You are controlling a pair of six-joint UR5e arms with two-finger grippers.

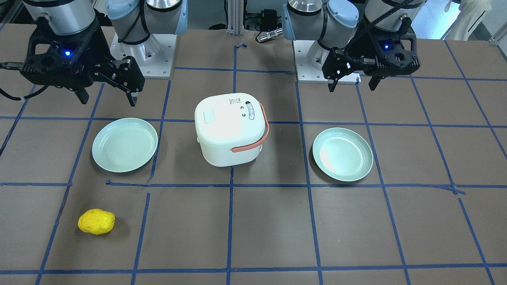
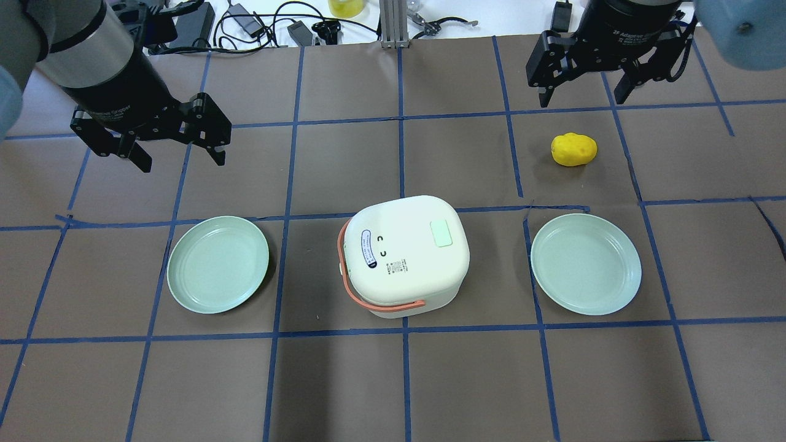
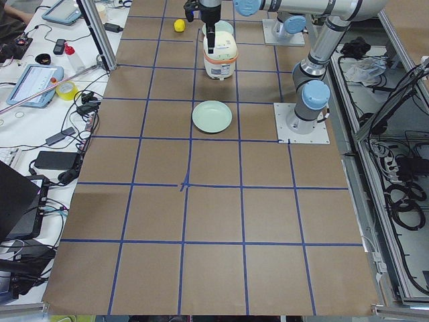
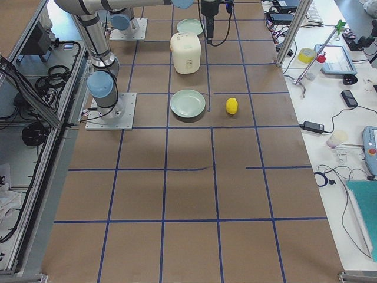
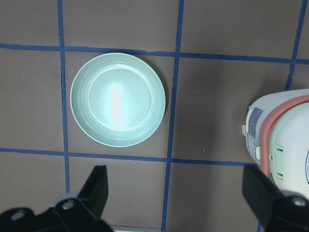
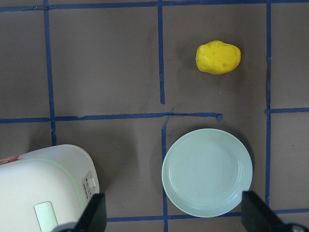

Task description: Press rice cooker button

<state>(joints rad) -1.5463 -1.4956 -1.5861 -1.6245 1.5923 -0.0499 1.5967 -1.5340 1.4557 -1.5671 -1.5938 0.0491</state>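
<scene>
Robotics lab. Table (image 2: 344, 380) covered in brown sheet, gridded with blue tape (image 2: 402, 159). Two industrial arms (image 3: 314, 97) bolted to metal plates (image 3: 285, 137). Aluminium frame posts (image 3: 97, 37). Side bench (image 4: 353, 124) cluttered: tablets (image 3: 33, 80), tape roll (image 4: 305, 55). Cable coils (image 4: 28, 132) alongside.

Straight-down look past the right claw (image 6: 174, 217): cooker corner, a plate and a yellow lump on the bench (image 6: 106, 63)

Only the two dark fingers (image 6: 95, 212) of the claw are seen, poking in at the bottom edge and spread wide apart with nothing held between them. The white rice cooker (image 6: 53, 179) is tucked into the bottom left corner, its pale mint button (image 6: 46, 216) caught right at the bottom edge, with a sliver of orange handle (image 6: 8, 159) at the left edge. A pale green plate (image 6: 207, 172) is sat just beside the cooker, not touching it. A lumpy yellow thing (image 6: 218, 57) is parked further up, well apart from the plate. The brown bench is crossed by blue tape lines (image 6: 161, 53).
</scene>
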